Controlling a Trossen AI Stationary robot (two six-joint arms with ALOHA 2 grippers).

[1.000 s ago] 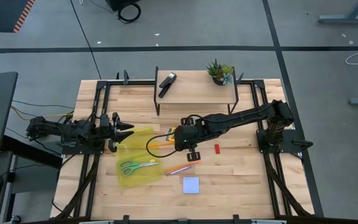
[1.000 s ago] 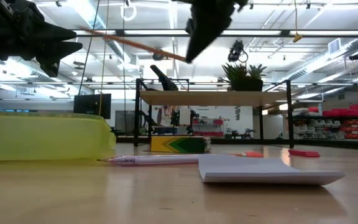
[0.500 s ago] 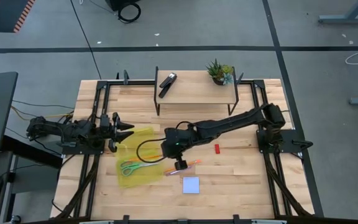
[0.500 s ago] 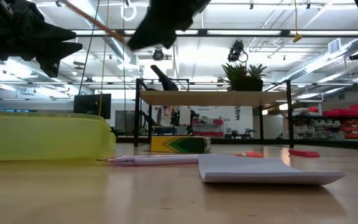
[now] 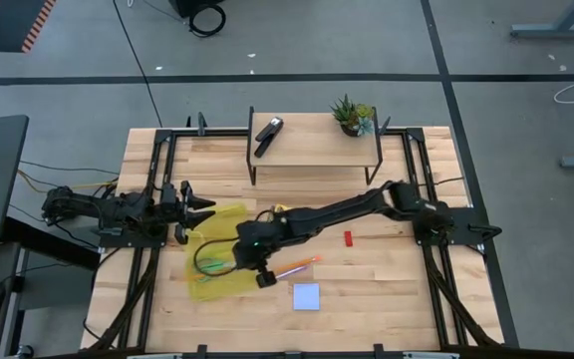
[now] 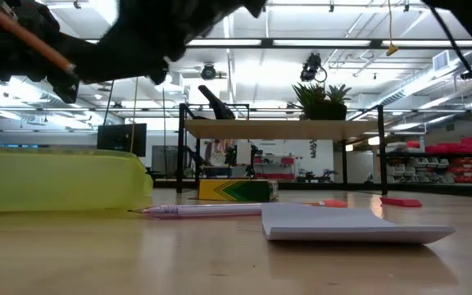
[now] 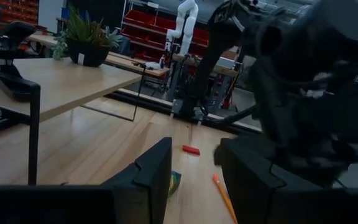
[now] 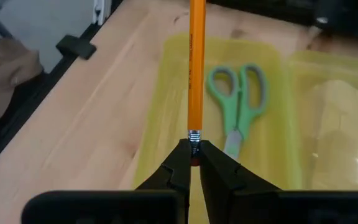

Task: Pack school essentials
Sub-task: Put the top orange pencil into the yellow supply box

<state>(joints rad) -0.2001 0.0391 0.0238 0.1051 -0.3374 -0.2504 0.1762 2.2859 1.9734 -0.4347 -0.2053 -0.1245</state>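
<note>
1. The right end effector (image 8: 191,163) has its fingers pressed together on the eraser end of an orange pencil (image 8: 196,65), which sticks out straight ahead of it.
2. In the high view this right end effector (image 5: 251,257) hangs over the yellow-green case (image 5: 219,251), which lies open on the counter (image 5: 387,289).
3. Green-handled scissors (image 8: 236,102) lie inside the case, directly below the held pencil, handles toward the pencil's far end.
4. The left end effector (image 5: 193,211) sits at the case's edge on the side away from the right arm, fingers spread, holding nothing.
5. A second orange pencil (image 5: 297,265) and a pink pen (image 6: 203,211) lie on the counter just beside the case, on the side toward the note pad.
6. The pale blue note pad (image 5: 306,296) lies flat a little beyond them, apart from the case.
7. A small red block (image 5: 347,237) rests on the counter well apart from the case, past the right arm.
8. A crayon box (image 6: 238,190) stands beyond the case, between it and the raised shelf (image 5: 312,155).
9. That shelf carries a black stapler (image 5: 267,134) and a potted plant (image 5: 352,115), both well apart from the case.
</note>
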